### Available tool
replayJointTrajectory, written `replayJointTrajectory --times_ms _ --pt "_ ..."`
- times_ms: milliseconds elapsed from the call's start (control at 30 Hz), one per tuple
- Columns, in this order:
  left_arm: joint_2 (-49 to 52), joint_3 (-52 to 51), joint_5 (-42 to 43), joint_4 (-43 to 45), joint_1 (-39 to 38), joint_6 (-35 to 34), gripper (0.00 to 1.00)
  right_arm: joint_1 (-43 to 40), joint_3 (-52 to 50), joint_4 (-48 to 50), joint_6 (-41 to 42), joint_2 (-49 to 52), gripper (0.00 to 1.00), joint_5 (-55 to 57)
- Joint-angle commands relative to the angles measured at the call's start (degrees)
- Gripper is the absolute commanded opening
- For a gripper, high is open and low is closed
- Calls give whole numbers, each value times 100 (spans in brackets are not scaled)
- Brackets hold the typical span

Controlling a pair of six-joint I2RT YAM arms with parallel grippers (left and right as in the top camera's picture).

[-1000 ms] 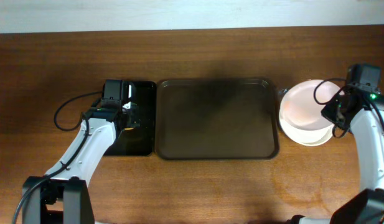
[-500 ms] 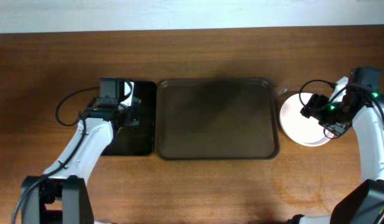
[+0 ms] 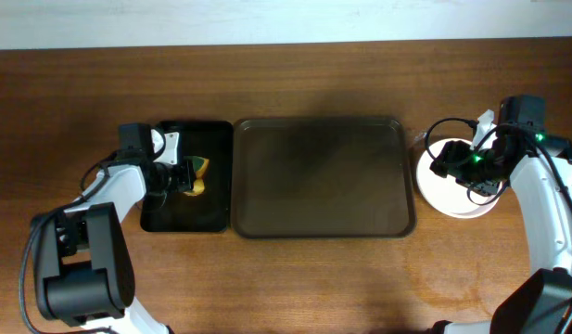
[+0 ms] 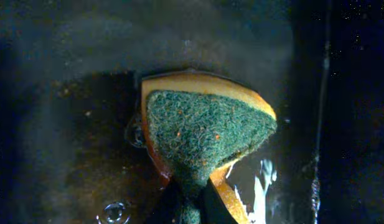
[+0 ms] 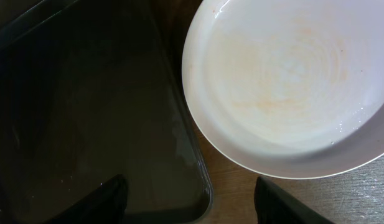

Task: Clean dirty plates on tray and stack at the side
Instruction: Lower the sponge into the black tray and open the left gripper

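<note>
The dark brown tray [image 3: 323, 176] lies mid-table; its corner [image 5: 86, 112] shows in the right wrist view. White plates sit stacked [image 3: 452, 199] on the table just right of it. The top plate [image 5: 291, 81] carries faint orange smears. My right gripper [image 3: 450, 165] hovers over the stack's left edge, open [image 5: 192, 205], nothing between its fingers [image 5: 104, 199]. My left gripper [image 3: 179, 176] is shut [image 4: 192, 208] on a green and yellow sponge [image 4: 204, 137], resting on the floor of the small black tray [image 3: 174, 218].
The small black tray [image 4: 67, 124] is wet, with droplets and brown specks. It stands against the brown tray's left side. Cables loop beside both arms. Bare wooden table [image 3: 313, 278] runs along the front and back.
The right gripper has laid the tilted plate flat on the stack and opened. The left arm has lowered into the small black tray with the sponge still gripped.
</note>
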Motion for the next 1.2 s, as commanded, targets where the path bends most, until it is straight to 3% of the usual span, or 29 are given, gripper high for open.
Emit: replayJointTrajectory --times_ms 0,100,200,600,633,733,800,833,900,1033,1100,1167 --pt "-256 195 317 -221 52 26 0 42 11 -20 -44 0 66 -50" --pt "-1058 243 -52 -295 -50 26 0 42 11 -17 -44 0 64 -50" --pt "-1172 232 -516 -295 -107 24 0 42 11 -17 -44 0 64 -50" --pt "203 0 -254 -308 -170 -66 1 42 11 -17 -44 0 63 -50" --pt "208 0 -271 -308 -164 -63 6 42 11 -17 -44 0 63 -50" --pt "44 114 -262 -343 -166 -66 9 42 11 -15 -46 0 62 -52" --pt "-192 221 -264 -391 -166 -66 16 44 11 -20 -118 0 63 -74" --pt "-422 273 -267 -407 -166 -66 35 48 11 -20 -155 -2 63 -72" --pt "-756 293 -271 -407 -166 -66 51 61 13 -15 -302 -2 65 -118" --pt "-1471 293 -389 -564 -166 -70 100 409 33 28 -772 -50 76 -201" --pt "-1714 293 -614 -767 -166 -87 100 719 72 133 -885 -109 95 -197" --pt "-1812 293 -931 -1036 -166 -114 100 979 168 179 -1016 -142 99 -195"
